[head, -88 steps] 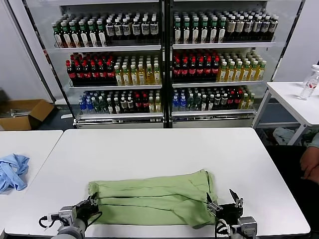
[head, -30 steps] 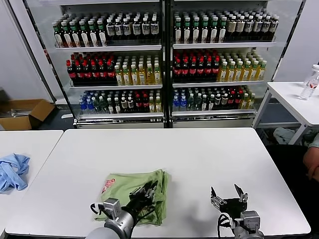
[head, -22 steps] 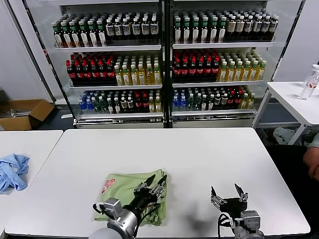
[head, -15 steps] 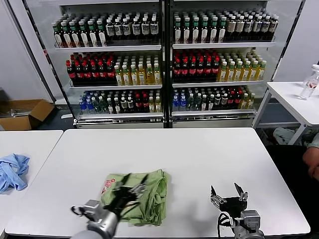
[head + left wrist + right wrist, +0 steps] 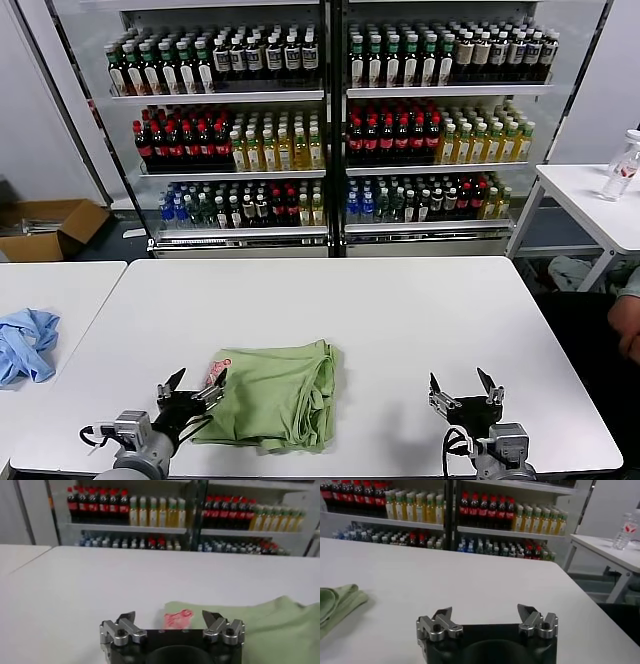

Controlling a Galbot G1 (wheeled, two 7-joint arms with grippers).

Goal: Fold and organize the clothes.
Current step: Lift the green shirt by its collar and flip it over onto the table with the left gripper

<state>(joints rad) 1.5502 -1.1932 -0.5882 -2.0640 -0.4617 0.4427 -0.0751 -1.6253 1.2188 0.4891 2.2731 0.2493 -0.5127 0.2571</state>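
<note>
The light green shirt [image 5: 275,390] lies folded into a compact stack near the front of the white table [image 5: 400,310], its red-and-white graphic [image 5: 217,371] showing at the left corner. In the left wrist view the shirt [image 5: 260,625] and its graphic [image 5: 178,619] lie just beyond the jaws. My left gripper [image 5: 193,387] stands open at the shirt's left edge, holding nothing. My right gripper [image 5: 463,387] is open and empty near the table's front right, well apart from the shirt, whose edge [image 5: 335,602] shows far off in the right wrist view.
A light blue cloth [image 5: 25,343] lies on the neighbouring table to the left. Behind the table stand glass-door coolers [image 5: 330,130] full of bottles. A small white table [image 5: 590,205] with a bottle [image 5: 622,165] stands at the right, and a cardboard box [image 5: 50,228] on the floor at left.
The left gripper folded the long shirt over into a compact stack, let go of it and drew back left to the shirt's edge, jaws now wide. The right gripper stayed put.
</note>
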